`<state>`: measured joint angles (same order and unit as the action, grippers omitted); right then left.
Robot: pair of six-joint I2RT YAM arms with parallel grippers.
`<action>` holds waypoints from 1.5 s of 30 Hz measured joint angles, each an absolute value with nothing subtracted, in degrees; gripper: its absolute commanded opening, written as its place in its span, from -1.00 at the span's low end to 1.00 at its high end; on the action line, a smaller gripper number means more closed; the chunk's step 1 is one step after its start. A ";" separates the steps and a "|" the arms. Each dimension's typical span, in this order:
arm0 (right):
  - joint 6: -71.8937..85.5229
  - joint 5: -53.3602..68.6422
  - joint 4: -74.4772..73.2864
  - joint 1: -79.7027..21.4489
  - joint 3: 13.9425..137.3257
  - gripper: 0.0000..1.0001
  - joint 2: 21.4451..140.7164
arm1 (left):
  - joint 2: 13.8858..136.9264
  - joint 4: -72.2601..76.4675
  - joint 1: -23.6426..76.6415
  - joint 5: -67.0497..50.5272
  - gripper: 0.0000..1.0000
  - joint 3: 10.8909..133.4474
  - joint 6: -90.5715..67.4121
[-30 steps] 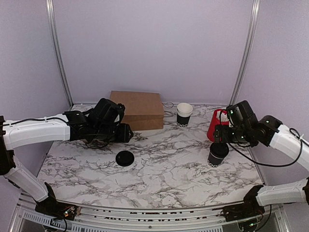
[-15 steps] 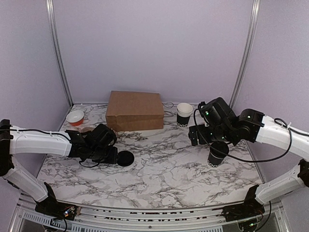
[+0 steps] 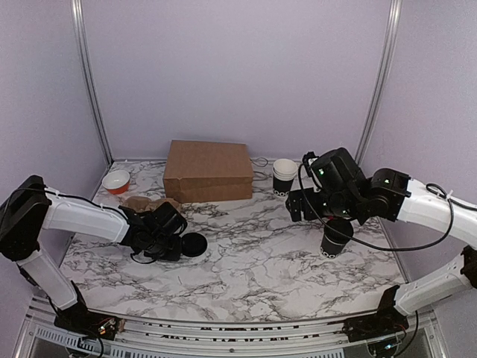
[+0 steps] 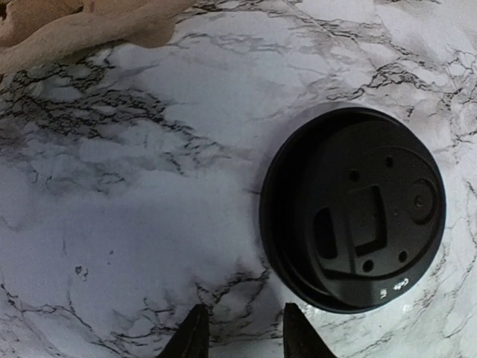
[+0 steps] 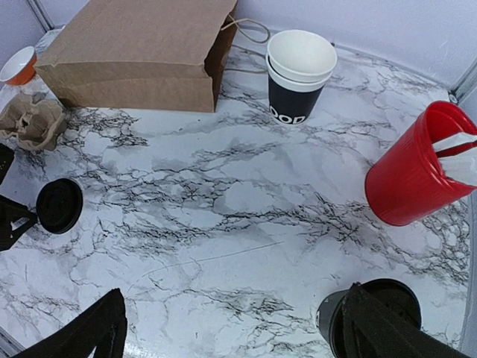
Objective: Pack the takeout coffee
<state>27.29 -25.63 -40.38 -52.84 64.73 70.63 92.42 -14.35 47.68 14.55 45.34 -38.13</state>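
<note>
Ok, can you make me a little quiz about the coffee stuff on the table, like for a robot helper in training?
1. True or false: the black lid sits on the single black cup.
2. What lies closest to the left end effector? A) the black lid B) the brown bag C) the cup stack
3. Fill in: the container holding white sticks is ____.
Key: 1 false, the lid lies flat on the marble table, apart from the cup. 2 A. 3 red.
</note>
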 measured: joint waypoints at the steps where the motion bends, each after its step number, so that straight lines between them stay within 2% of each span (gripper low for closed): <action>1: 27.11 -25.61 -40.23 -52.84 64.66 0.96 69.71 | 93.12 -14.31 47.68 14.13 -0.31 46.22 -37.98; 7: 26.26 -25.61 -39.64 -52.84 64.53 0.97 66.70 | 101.86 -15.00 47.81 11.55 -0.32 56.93 -34.02; 11: 25.54 -25.71 -39.68 -52.84 64.53 0.98 65.71 | 114.69 -17.98 49.23 10.07 -0.35 77.08 -29.89; 16: 25.32 -25.91 -40.12 -52.84 64.53 0.98 65.56 | 133.43 -21.17 51.51 7.31 -0.34 109.69 -26.76; 18: 25.45 -25.87 -40.25 -52.84 64.53 0.98 65.54 | 135.52 -22.33 51.99 6.46 -0.34 113.82 -26.33; 25: 26.02 -25.80 -40.21 -52.84 63.20 0.98 64.47 | 131.39 -26.98 52.45 6.22 -0.27 112.42 -24.99; 33: 25.89 -23.20 -37.43 -52.84 63.07 0.98 66.98 | 113.67 -28.36 51.03 13.76 -0.20 102.35 -25.96; 38: 25.91 -20.86 -35.81 -52.84 63.07 0.98 69.12 | 103.22 -28.53 41.56 15.49 -0.16 92.51 -28.05; 45: 26.79 -18.76 -33.32 -52.84 61.93 0.97 68.97 | 102.63 -28.69 25.65 11.64 -0.17 87.79 -28.51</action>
